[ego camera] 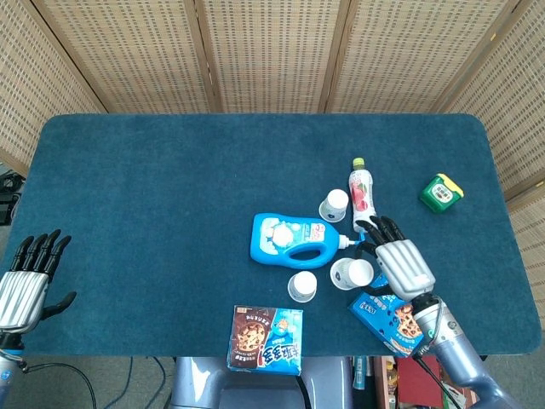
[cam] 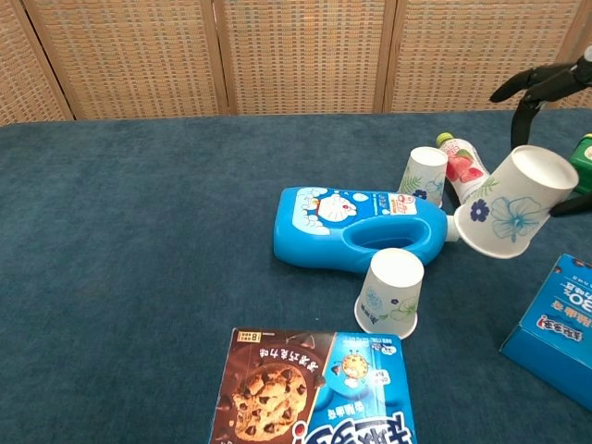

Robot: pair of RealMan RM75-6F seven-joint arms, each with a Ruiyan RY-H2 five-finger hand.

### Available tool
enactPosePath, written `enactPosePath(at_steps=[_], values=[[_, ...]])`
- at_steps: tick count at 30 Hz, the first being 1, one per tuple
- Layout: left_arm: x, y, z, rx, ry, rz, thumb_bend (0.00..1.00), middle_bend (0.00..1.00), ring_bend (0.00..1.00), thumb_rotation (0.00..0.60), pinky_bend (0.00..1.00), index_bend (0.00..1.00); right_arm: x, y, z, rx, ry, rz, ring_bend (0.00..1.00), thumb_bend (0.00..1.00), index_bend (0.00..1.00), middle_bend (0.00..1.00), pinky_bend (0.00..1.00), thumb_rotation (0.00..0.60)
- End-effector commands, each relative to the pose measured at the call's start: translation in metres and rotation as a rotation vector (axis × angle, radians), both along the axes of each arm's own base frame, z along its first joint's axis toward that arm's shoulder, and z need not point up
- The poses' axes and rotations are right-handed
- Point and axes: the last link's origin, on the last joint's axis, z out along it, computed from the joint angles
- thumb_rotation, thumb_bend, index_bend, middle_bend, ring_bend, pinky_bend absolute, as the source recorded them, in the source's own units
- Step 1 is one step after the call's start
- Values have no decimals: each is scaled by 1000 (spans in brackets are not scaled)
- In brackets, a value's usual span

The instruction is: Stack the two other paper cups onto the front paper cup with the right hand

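The front paper cup (ego camera: 301,286) (cam: 389,291) stands upside down just in front of the blue bottle. A second inverted cup (ego camera: 334,204) (cam: 423,176) stands behind that bottle, beside the pink drink bottle. My right hand (ego camera: 398,264) (cam: 558,92) holds the third cup (ego camera: 352,274) (cam: 511,212) in the air, tilted on its side with its base toward the right, to the right of the front cup and a little above it. My left hand (ego camera: 27,281) hangs at the table's front left corner, fingers spread, holding nothing.
A blue detergent bottle (ego camera: 295,239) (cam: 361,228) lies between the two standing cups. A pink drink bottle (ego camera: 363,194) lies behind it. A blue cookie box (ego camera: 393,313) is under my right hand, another cookie box (ego camera: 266,339) at the front edge, a green box (ego camera: 442,192) far right.
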Motion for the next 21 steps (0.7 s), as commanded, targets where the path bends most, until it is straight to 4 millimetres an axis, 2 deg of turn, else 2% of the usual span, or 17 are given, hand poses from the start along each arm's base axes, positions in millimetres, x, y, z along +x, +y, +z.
enactPosePath(at_steps=[1, 21], values=[[0, 0, 0, 0, 0, 3, 238, 0, 0, 600, 0, 0, 4, 2, -8, 20, -14, 9, 0, 127, 507, 200, 48, 600], [-1, 2, -1, -6, 2, 7, 239, 0, 0, 600, 0, 0, 24, -4, -40, 60, -33, 25, 0, 127, 507, 196, 48, 600]])
